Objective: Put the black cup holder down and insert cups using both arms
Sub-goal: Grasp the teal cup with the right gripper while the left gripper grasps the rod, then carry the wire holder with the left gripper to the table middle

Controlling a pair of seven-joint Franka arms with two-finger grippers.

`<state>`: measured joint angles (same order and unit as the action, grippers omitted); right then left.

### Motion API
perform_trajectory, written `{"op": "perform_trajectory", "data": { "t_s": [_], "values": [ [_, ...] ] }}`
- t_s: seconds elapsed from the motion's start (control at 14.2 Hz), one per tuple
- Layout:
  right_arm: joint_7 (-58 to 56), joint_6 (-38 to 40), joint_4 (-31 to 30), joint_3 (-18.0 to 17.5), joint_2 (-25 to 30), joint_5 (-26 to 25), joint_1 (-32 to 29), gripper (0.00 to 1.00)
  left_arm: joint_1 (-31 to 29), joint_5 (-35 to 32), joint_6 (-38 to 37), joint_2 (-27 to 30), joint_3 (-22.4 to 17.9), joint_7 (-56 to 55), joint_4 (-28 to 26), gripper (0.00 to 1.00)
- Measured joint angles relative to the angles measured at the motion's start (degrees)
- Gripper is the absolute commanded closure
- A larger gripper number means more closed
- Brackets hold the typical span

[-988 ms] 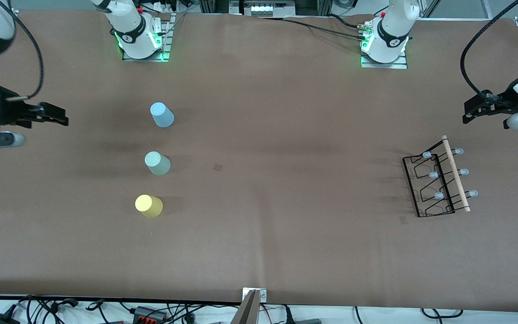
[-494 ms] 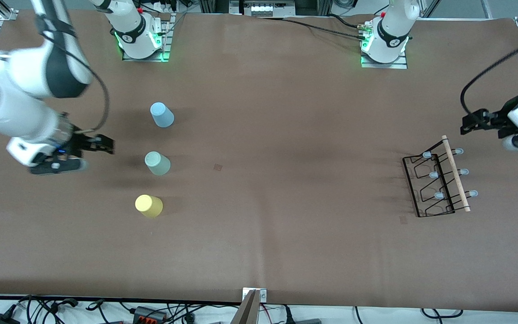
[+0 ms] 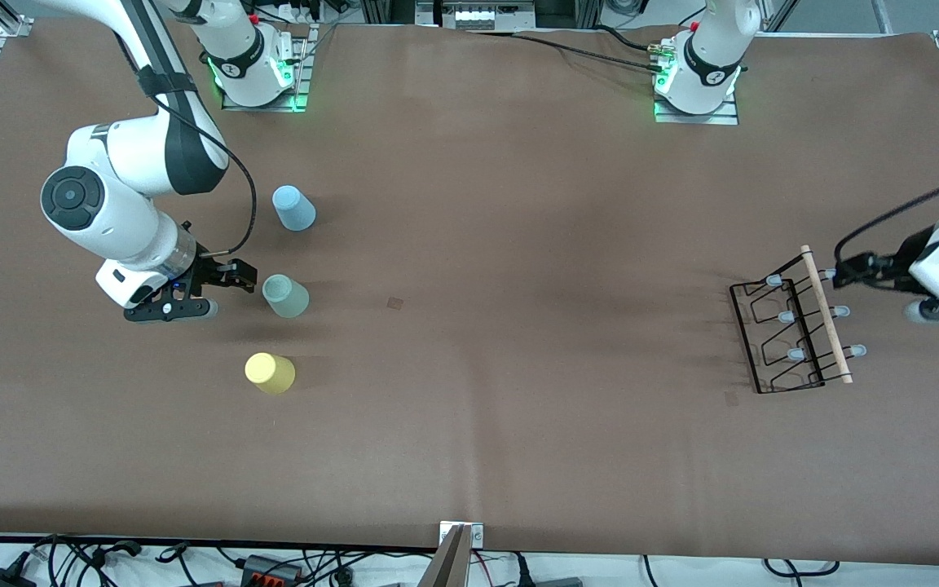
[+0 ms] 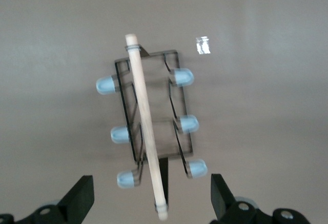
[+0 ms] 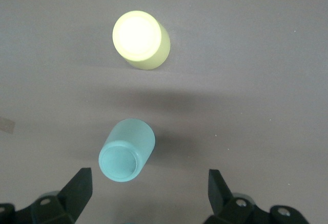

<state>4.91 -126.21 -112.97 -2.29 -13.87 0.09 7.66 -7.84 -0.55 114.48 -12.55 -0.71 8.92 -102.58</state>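
While both grippers' fingers hang released, the left gripper (image 3: 844,270) should straddle the black wire cup holder (image 3: 791,334)'s wooden rod squarely; the right gripper (image 3: 235,275) centres on the mint green plastic cup (image 3: 284,295).

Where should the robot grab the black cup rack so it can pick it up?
Probably by the long wooden rod handle on top of the black cup holder. It is the highest part, thin enough for open jaws, and clear of the pegs. The left gripper hangs right above it, so straight down near the rod's middle looks best.
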Motion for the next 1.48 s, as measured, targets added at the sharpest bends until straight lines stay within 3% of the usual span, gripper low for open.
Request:
{"op": "perform_trajectory", "data": {
  "t_s": [0.14,0.28,0.42,0.49,0.71,1.06,1.27,1.48],
  "values": [
    [1.5,-0.5,-0.2,0.0,0.0,0.0,0.5,0.00,-0.5,0.0,11.2,-0.9,0.0,-0.4,-6.4,0.16],
    [3.1,-2.3,-1.6,-0.1,0.0,0.0,1.5,0.00,-0.5,0.0,17.3,-1.2,0.1,-0.6,-10.9,0.36],
    [4.8,-4.9,-3.6,-0.1,-0.1,0.0,2.7,0.00,-0.4,0.0,18.4,-1.4,0.1,-0.7,-12.5,0.52],
    [5.7,-5.9,-4.3,-0.2,-0.4,0.0,3.2,0.00,-0.4,0.0,18.4,-1.6,0.1,-0.7,-12.7,0.56],
    [8.4,-9.5,-6.1,-0.2,-1.6,0.0,4.0,0.00,-0.4,0.0,18.4,-2.4,0.1,-0.7,-12.8,0.82],
    [9.4,-13.1,-8.6,0.0,-2.6,0.0,4.6,0.00,-0.5,-0.1,18.7,-2.6,0.1,-0.9,-12.5,0.99],
    [9.5,-17.7,-10.7,0.1,-3.3,0.0,4.5,0.00,-0.4,-0.1,18.5,-2.6,0.3,-0.9,-10.7,0.99],
    [9.7,-22.9,-13.3,0.1,-4.3,0.0,4.5,0.00,0.0,-0.1,10.8,-2.4,1.1,-0.8,-5.0,0.99]
  ]
}}
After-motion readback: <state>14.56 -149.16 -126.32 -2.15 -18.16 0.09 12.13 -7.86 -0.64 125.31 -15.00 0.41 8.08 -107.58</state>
